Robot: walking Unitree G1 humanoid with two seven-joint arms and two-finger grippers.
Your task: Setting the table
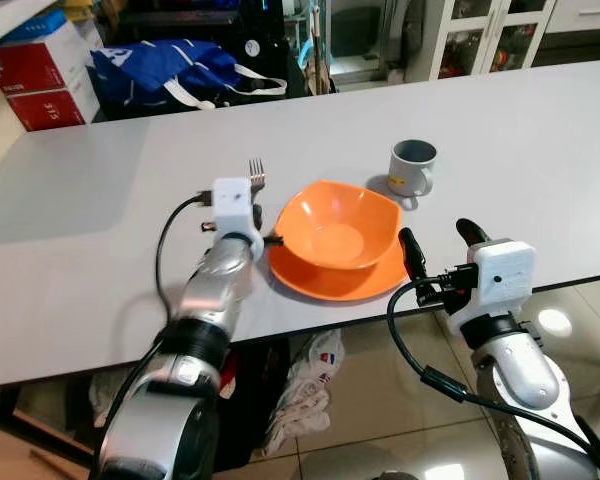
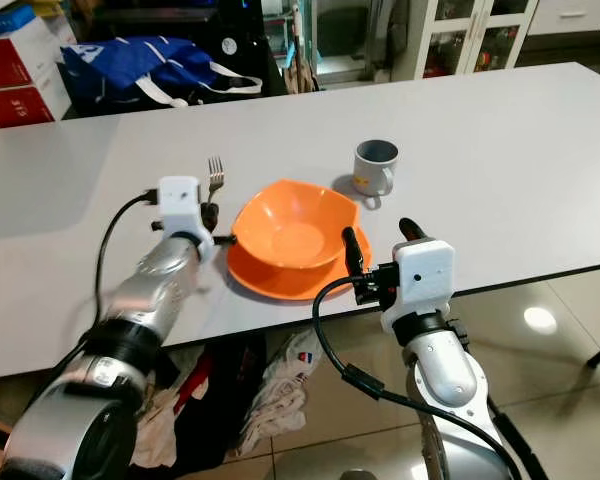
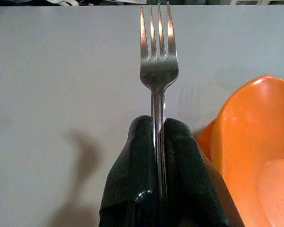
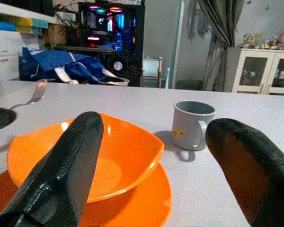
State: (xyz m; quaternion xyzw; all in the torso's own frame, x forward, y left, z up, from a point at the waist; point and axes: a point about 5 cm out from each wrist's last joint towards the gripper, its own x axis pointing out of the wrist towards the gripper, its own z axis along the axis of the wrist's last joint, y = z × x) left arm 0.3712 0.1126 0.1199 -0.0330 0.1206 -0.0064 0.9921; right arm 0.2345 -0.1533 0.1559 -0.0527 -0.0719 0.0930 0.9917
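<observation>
- Plainly, the fork [image 3: 159, 71] is thin, stiff, slick metal, light enough to twist; the left gripper [image 3: 159, 142] has its jaws pinching the handle, tines forward, just left of the orange bowl [image 1: 336, 227] on its plate [image 1: 320, 280], mid-frame.
- The left wrist view shows that grip closely.
- The right wrist view shows the right gripper [image 4: 151, 156] with jaws spread, facing the mug [image 4: 192, 124] on the counter [image 1: 100, 190].
</observation>
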